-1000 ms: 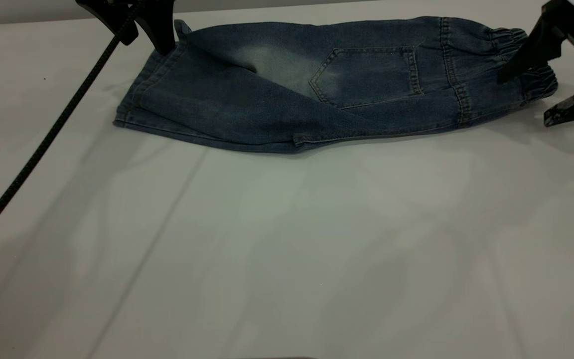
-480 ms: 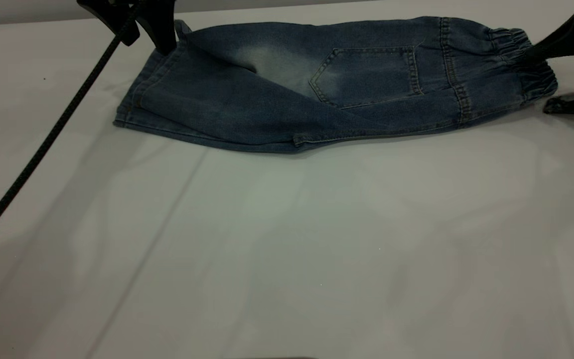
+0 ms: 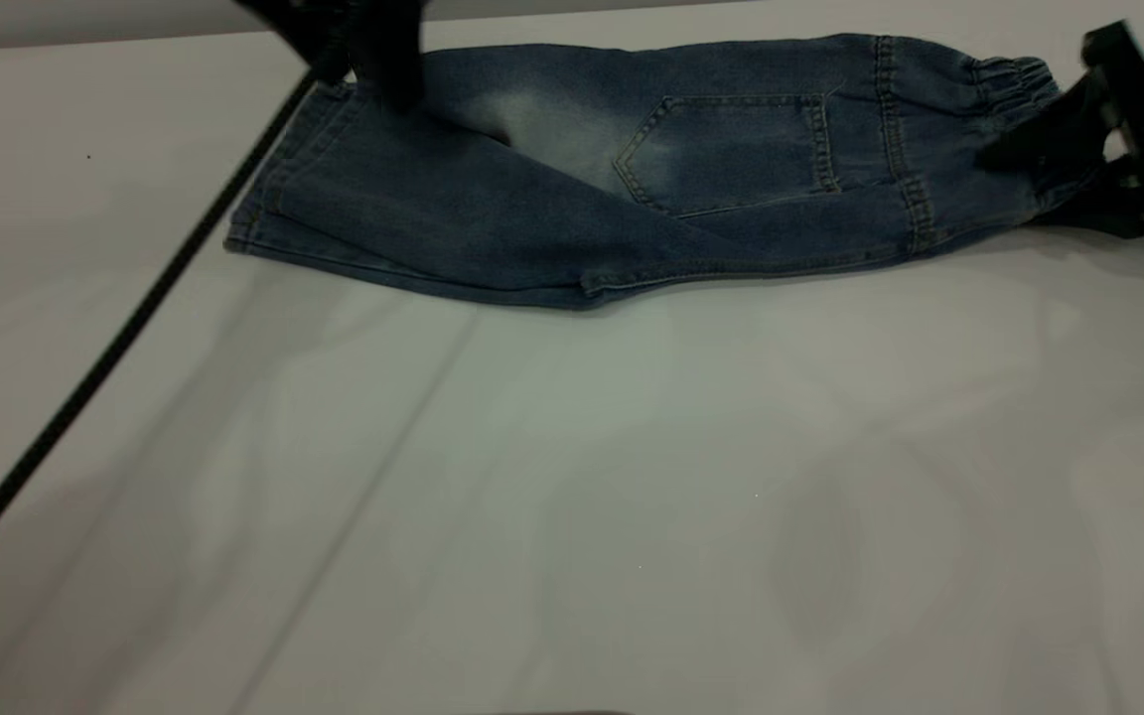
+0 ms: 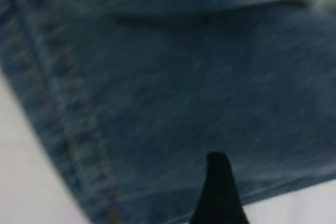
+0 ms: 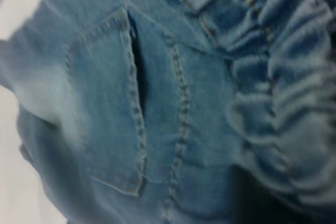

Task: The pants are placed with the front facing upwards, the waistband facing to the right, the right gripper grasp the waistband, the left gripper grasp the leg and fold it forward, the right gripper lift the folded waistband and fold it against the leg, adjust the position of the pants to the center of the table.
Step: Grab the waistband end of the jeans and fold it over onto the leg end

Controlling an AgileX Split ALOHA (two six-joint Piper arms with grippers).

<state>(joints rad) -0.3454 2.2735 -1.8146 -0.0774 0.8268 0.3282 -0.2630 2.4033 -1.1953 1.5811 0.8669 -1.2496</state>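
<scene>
The blue denim pants (image 3: 552, 189) lie folded lengthwise at the far side of the table (image 3: 572, 497), back pocket (image 3: 741, 149) up. The gathered waistband (image 3: 1014, 84) points right and the leg hem (image 3: 264, 214) points left. My left gripper (image 3: 368, 74) hovers open over the far leg end; one black finger (image 4: 218, 198) shows above the denim near the hem stitching. My right gripper (image 3: 1039, 184) is closing astride the waistband, one finger on top and one below. In the right wrist view the ruched waistband (image 5: 294, 77) fills the right side of the frame, with a dark finger (image 5: 262, 203) under it.
A thin black cable (image 3: 105, 357) runs from the left gripper diagonally down to the table's left edge. The white table spreads wide in front of the pants. The back wall edge (image 3: 85, 25) lies just behind them.
The left gripper slid right, from beside the hem corner to over the leg. The right gripper moved left and now straddles the waistband. The pants have barely shifted.
</scene>
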